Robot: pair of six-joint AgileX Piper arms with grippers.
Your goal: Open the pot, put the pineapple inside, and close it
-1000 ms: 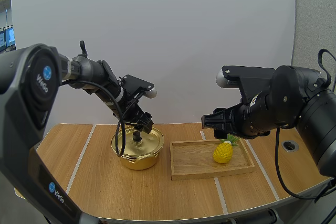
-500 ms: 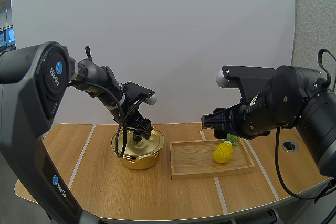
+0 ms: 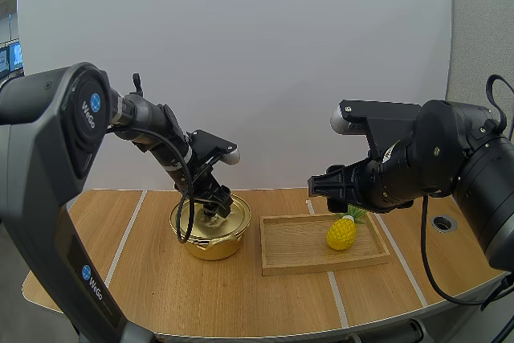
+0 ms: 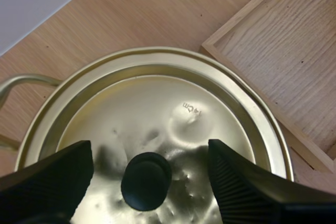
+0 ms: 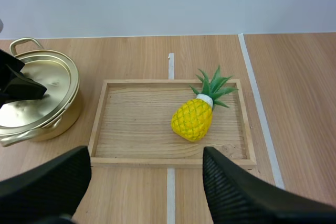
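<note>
At left, the left gripper [image 4: 149, 153] hangs low over the gold pot [image 3: 210, 240], fingers apart either side of the black knob [image 4: 146, 180] on the seated lid [image 4: 157, 103]. Just right, a wooden tray [image 5: 131, 135] holds the pineapple [image 5: 192, 119], crown pointing away from the pot. The right gripper [image 5: 146, 156] hovers above the tray's near edge, fingers spread.

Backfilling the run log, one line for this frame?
left gripper open around knob | lid on pot | right gripper open, raised near tray | pineapple lying in tray
</note>
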